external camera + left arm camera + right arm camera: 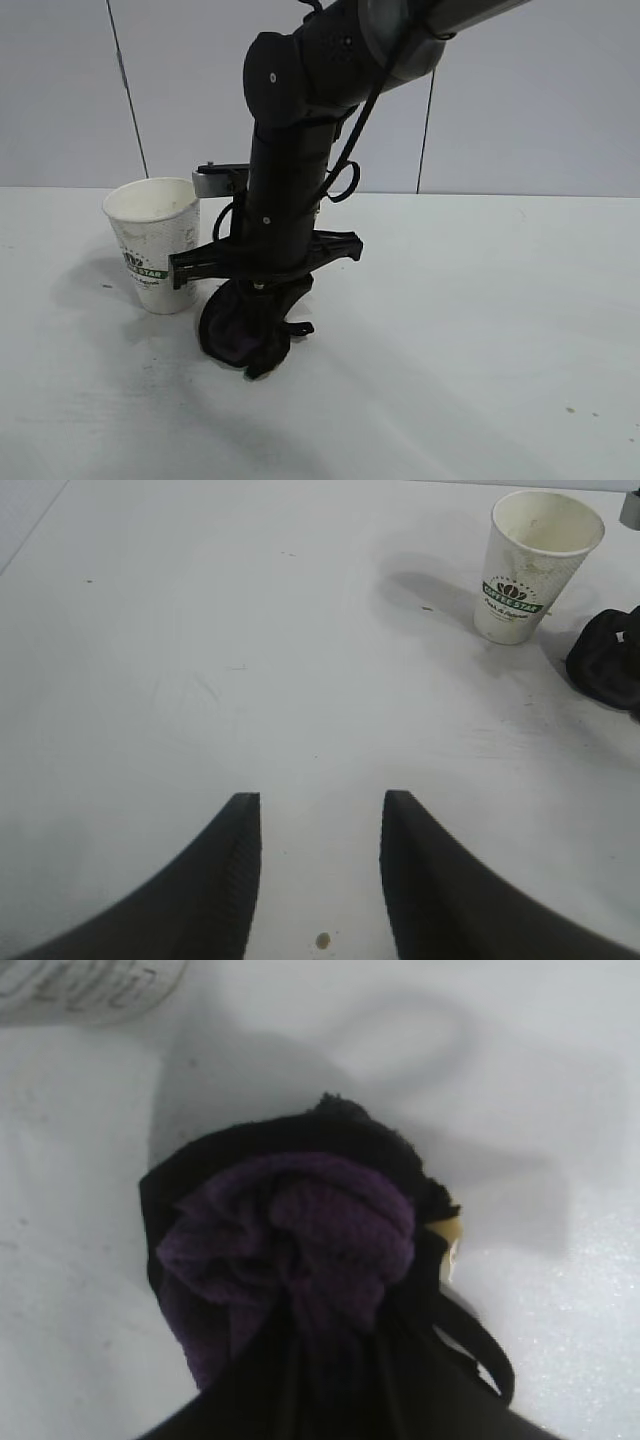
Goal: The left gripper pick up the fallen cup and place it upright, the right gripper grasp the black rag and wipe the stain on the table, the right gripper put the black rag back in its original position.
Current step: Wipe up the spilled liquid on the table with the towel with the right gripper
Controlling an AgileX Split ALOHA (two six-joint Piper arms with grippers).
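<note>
Even bright light, soft shadows.

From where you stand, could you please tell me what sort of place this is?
Probably a robot test bench in a lab: a bare white table against plain grey wall panels, with only a paper cup and a black rag set out for the arms.

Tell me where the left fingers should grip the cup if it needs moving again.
Grip the cup across its upper wall, just under the rim, approaching level from the open side away from the black rag. It stands upright and tapers downward, so a high side grip resists slipping; the right gripper crowds the rag side.
</note>
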